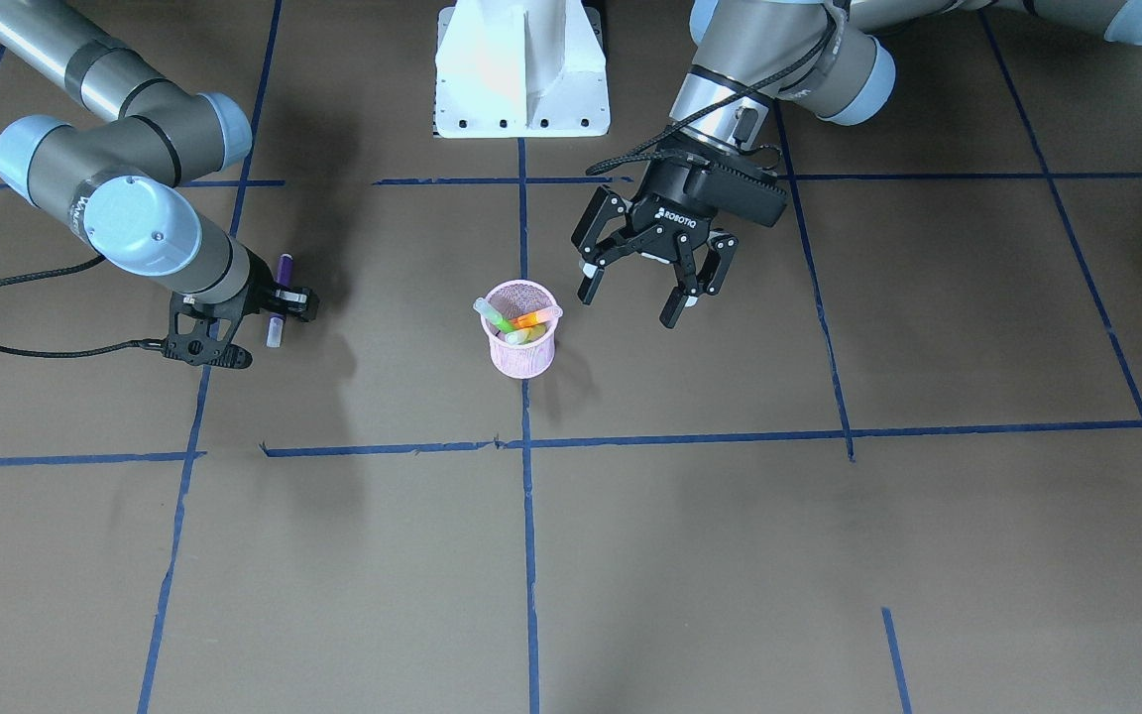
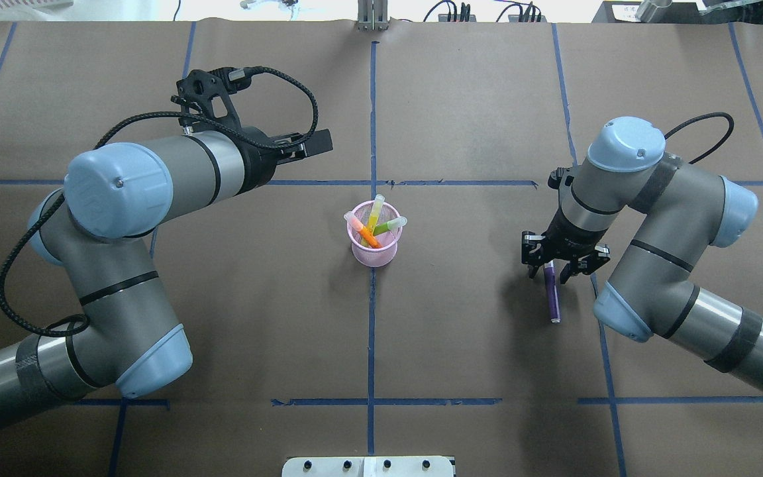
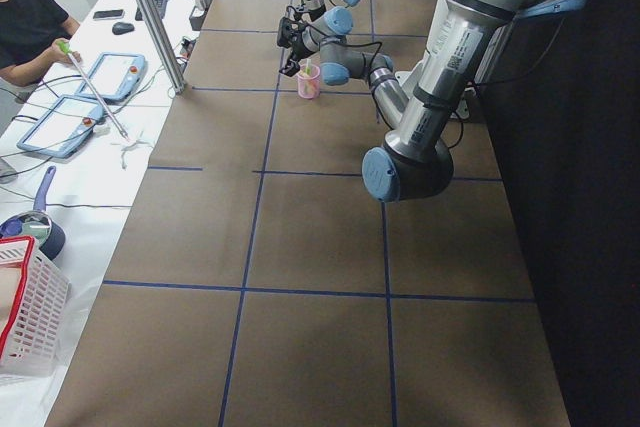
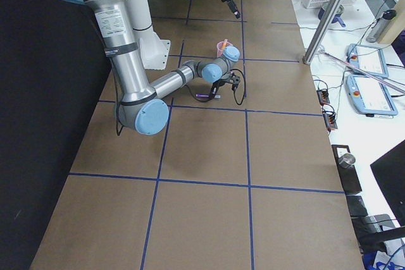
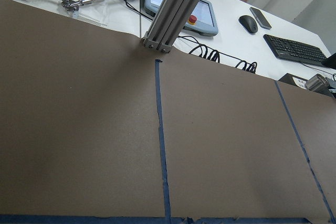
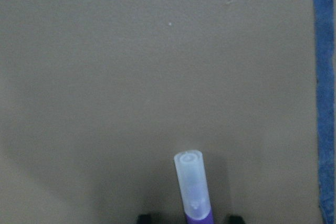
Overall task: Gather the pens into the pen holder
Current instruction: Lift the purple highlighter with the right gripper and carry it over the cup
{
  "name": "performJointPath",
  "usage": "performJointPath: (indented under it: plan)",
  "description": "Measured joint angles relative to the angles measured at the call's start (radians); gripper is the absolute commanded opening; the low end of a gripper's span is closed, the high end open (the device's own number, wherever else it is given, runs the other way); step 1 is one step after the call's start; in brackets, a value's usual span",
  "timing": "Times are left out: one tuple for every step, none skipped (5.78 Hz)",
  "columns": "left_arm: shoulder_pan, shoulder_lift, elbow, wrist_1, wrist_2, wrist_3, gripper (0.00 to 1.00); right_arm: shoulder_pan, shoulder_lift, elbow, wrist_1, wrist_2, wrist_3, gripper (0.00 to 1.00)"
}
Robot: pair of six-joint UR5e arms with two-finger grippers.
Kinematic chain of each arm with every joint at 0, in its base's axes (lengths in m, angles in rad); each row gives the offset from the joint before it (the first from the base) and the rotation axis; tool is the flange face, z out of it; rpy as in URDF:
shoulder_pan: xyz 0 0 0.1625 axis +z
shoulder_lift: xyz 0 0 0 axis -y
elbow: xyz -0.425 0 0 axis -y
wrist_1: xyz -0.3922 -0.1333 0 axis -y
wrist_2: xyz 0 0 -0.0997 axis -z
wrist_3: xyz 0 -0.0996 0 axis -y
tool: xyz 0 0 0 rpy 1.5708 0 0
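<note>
The pink mesh pen holder (image 1: pixel 521 347) (image 2: pixel 373 250) stands at the table's middle with a green pen (image 1: pixel 500 319), an orange pen (image 1: pixel 534 318) and a yellow pen (image 2: pixel 373 213) leaning in it. A purple pen (image 2: pixel 552 295) (image 1: pixel 284 270) lies on the table on my right side. My right gripper (image 2: pixel 559 265) points down over it. In the right wrist view its pale cap (image 6: pixel 190 179) sits between the two fingertips, which stand apart from it. My left gripper (image 1: pixel 630 297) (image 2: pixel 315 142) is open and empty, raised just beyond the holder.
The white robot base (image 1: pixel 521 69) stands at the near table edge. Blue tape lines (image 2: pixel 371 331) cross the brown table. An aluminium post (image 5: pixel 173 9) and tablets stand beyond the far edge.
</note>
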Motion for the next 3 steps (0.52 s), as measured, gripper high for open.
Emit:
performJointPath:
  plan:
    - [0.000, 0.000, 0.000, -0.001, 0.000, 0.000, 1.00, -0.001, -0.001, 0.000, 0.000, -0.001, 0.001, 0.00]
    - [0.000, 0.000, -0.001, -0.001, 0.000, 0.000, 1.00, -0.001, -0.001, 0.000, 0.000, -0.001, 0.001, 0.00]
    - [0.000, 0.000, -0.001, -0.001, 0.000, 0.000, 1.00, 0.000, 0.000, 0.002, 0.000, 0.001, 0.000, 0.00]
